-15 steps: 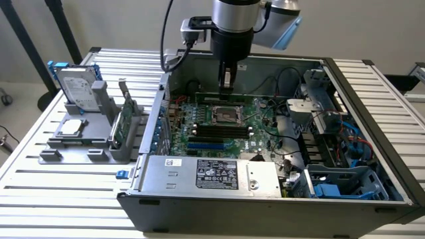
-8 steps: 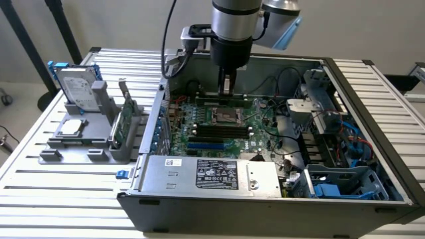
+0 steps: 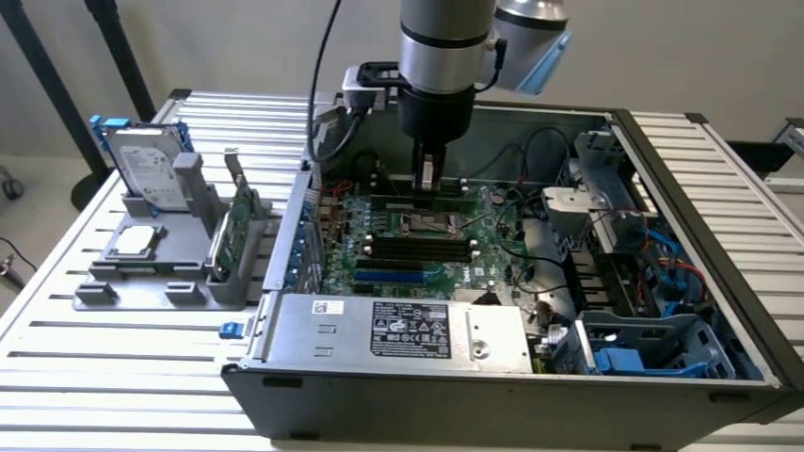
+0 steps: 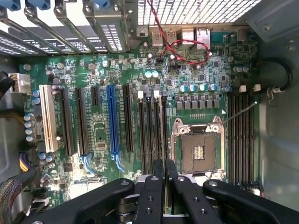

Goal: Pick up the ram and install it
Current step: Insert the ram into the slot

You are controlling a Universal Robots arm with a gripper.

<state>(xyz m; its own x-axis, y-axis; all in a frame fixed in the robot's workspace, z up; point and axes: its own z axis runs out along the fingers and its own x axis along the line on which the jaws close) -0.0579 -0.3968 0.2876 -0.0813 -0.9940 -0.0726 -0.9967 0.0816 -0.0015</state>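
I am looking into the open computer case [image 3: 503, 407], working low over its motherboard [image 4: 98, 135]. The gripper [image 4: 164, 182] is clamping the ram [image 4: 163, 130] edge-on between its fingers [image 4: 154, 191]. The stick is running straight out ahead of them, parallel to the black memory slots [image 4: 147, 135], which I judge is to line it up with one. I cannot tell whether it is touching yet. The empty CPU socket [image 4: 198, 149] is sitting just beside the fingers. A red cable [image 4: 187, 49] is looping well ahead, blocking nothing.
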